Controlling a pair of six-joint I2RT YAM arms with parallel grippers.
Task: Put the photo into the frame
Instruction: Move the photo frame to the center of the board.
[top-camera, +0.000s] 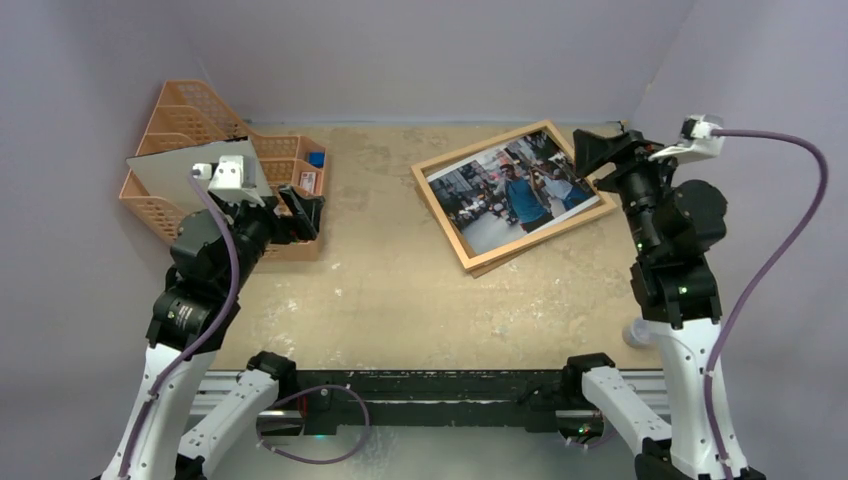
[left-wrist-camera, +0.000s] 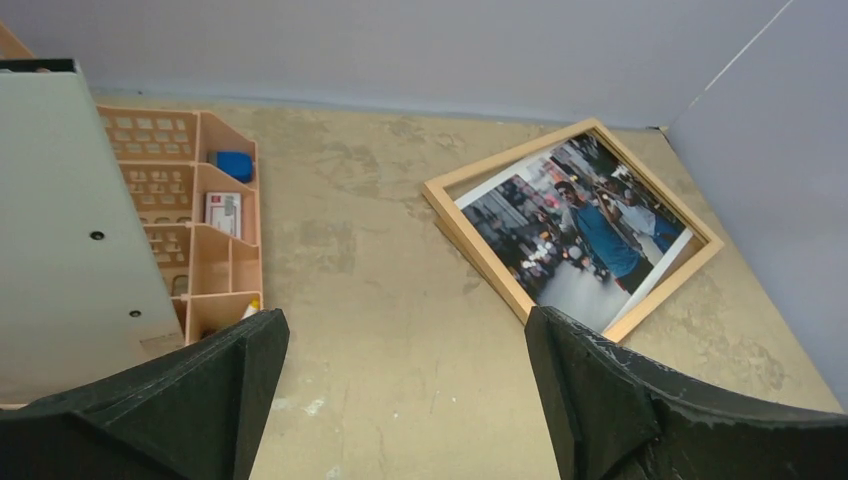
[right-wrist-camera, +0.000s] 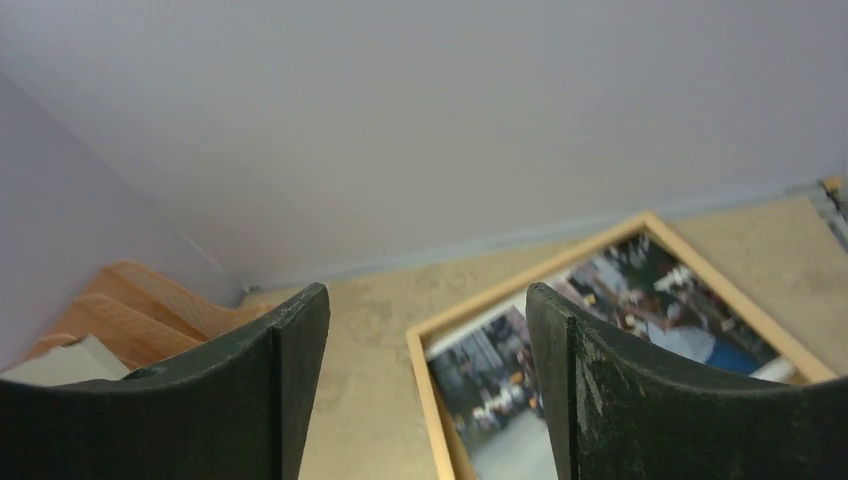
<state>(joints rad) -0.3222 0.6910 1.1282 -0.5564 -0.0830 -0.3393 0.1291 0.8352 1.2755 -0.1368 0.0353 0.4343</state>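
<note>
On the tan table I see the light-wood frame lying flat at far right, turned at an angle. The photo rests face up inside it, slightly askew, its right corner reaching the frame's right rail. At far left stands the orange mesh organizer, with a pale grey sheet leaning over its near side. My left gripper sits by the organizer's right end, jaws spread wide with nothing between them. My right gripper is at the frame's far right corner, also spread and empty. A small blue item and a red-and-white card sit in the organizer's compartments.
</note>
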